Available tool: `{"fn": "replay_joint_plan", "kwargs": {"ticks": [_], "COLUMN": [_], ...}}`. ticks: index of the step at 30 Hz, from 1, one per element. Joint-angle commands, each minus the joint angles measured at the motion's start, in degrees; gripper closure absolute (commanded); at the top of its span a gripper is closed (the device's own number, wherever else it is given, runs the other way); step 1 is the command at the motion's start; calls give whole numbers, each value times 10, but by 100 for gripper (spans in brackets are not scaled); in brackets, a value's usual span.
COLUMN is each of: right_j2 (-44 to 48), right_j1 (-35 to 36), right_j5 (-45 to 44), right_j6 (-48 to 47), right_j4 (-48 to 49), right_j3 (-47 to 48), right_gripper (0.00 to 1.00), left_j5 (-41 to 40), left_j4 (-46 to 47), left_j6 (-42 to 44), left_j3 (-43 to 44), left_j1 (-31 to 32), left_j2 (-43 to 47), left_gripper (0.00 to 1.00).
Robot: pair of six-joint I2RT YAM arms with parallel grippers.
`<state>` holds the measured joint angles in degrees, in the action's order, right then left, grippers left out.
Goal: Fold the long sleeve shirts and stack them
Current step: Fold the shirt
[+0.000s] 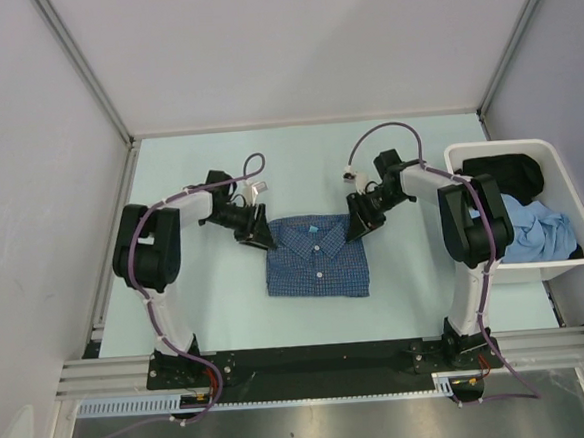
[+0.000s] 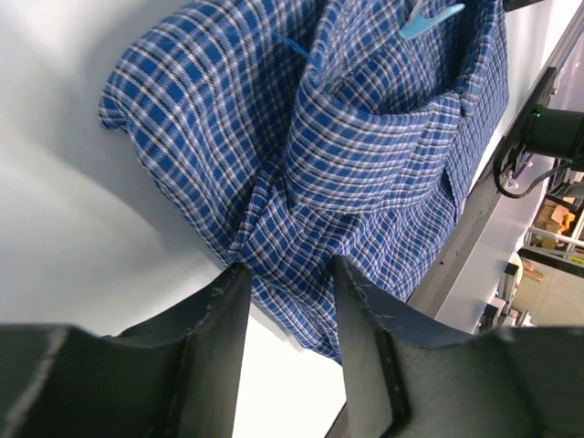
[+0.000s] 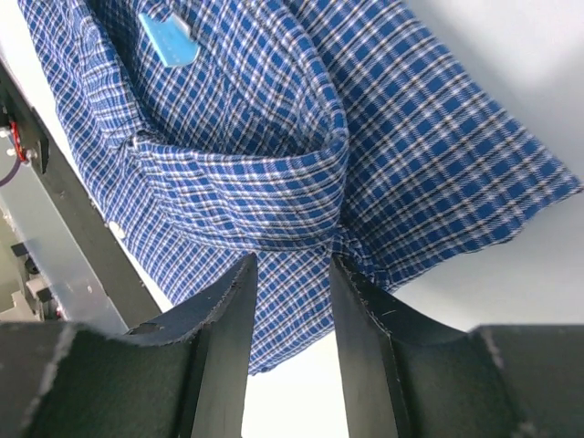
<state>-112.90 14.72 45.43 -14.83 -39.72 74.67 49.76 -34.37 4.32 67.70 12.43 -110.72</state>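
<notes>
A dark-blue, white-checked collared shirt (image 1: pixel 315 257) lies folded into a rectangle on the pale table, collar toward the far side. My left gripper (image 1: pixel 263 239) is at its far left corner and my right gripper (image 1: pixel 355 227) at its far right corner. In the left wrist view the shirt (image 2: pixel 365 137) fills only part of the frame and the left gripper (image 2: pixel 287 266) is open, its tips at the cloth's edge with nothing pinched. In the right wrist view the shirt (image 3: pixel 274 137) lies just beyond the open right gripper (image 3: pixel 292 260), near the collar.
A white bin (image 1: pixel 497 146) stands at the right edge, holding a black garment (image 1: pixel 509 172) and a light-blue garment (image 1: pixel 543 226). Grey walls enclose the table on the left, back and right. A metal rail runs along the near edge.
</notes>
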Motion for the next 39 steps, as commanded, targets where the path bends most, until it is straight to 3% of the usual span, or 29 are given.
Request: {"fn": "replay_joint_plan", "kwargs": {"ticks": [1, 10, 21, 27, 30, 34, 36, 39], "right_j2": [4, -2, -19, -18, -21, -8, -3, 11], "right_j1": [-11, -28, -18, -16, -12, -11, -12, -19], "right_j5": [-15, -23, -15, -31, -20, -5, 3, 20], "right_j6": [9, -13, -28, -40, -44, -54, -54, -55], "right_j4": [19, -6, -24, -18, -28, -37, -38, -33], "right_j3": [12, 38, 45, 32, 41, 46, 52, 56], "right_gripper": [57, 56, 58, 53, 60, 96, 100, 100], "left_j5": [17, 11, 9, 8, 10, 10, 7, 3], "left_j4": [17, 23, 26, 34, 36, 33, 33, 26], "left_j6": [-4, -4, -5, -9, -7, 9, 17, 36], "left_j3": [32, 34, 38, 32, 33, 34, 32, 34], "left_j1": [2, 2, 2, 2, 2, 2, 2, 2], "left_j2": [-6, -5, -4, -6, -5, 8, 21, 32], "left_gripper": [55, 66, 64, 60, 64, 78, 85, 88]}}
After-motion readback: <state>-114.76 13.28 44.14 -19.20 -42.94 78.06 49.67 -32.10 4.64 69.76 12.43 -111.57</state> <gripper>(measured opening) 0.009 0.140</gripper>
